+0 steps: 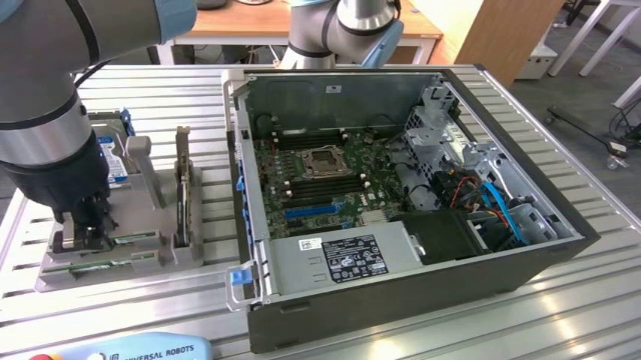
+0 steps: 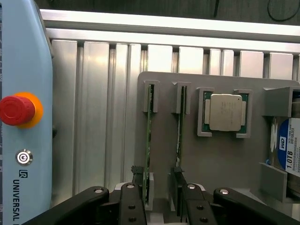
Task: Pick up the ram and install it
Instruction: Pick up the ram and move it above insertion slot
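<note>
One near-vertical arm [image 1: 40, 112], gripper [image 2: 157, 180] wide-jawed, low over the ram [image 2: 148, 136].

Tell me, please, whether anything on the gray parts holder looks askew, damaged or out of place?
Nothing stands out. One ram stick and its twin stand straight on edge in slots of the gray holder. The processor sits square in its cradle. The gripper has its open jaws on either side of the first stick.
</note>
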Controlling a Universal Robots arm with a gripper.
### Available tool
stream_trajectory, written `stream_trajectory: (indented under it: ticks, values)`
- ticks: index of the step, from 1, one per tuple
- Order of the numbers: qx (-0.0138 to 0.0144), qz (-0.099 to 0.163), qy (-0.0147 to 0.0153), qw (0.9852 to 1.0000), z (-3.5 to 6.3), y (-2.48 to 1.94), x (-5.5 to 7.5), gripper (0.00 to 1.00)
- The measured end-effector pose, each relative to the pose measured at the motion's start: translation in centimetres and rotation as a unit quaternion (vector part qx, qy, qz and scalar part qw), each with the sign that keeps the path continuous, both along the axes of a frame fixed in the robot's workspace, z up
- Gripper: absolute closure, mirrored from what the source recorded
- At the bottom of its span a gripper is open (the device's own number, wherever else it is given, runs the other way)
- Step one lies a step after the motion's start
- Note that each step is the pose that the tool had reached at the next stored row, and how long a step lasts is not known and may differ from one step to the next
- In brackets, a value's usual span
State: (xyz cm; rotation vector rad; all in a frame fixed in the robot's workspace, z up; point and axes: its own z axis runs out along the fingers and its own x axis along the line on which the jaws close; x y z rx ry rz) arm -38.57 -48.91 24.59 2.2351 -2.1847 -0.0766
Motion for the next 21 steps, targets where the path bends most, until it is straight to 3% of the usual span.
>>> stream_trajectory:
  ticks: [3, 9, 21]
  values:
    - [0.0, 0.0, 0.0, 1.0, -0.01, -0.02, 0.0, 0.63]
    - [0.0001, 0.0, -0.0002, 1.0, -0.14, -0.61, 0.0, 0.63]
    - [0.0001, 0.0, -0.0001, 1.0, -2.29, -0.89, 0.0, 0.63]
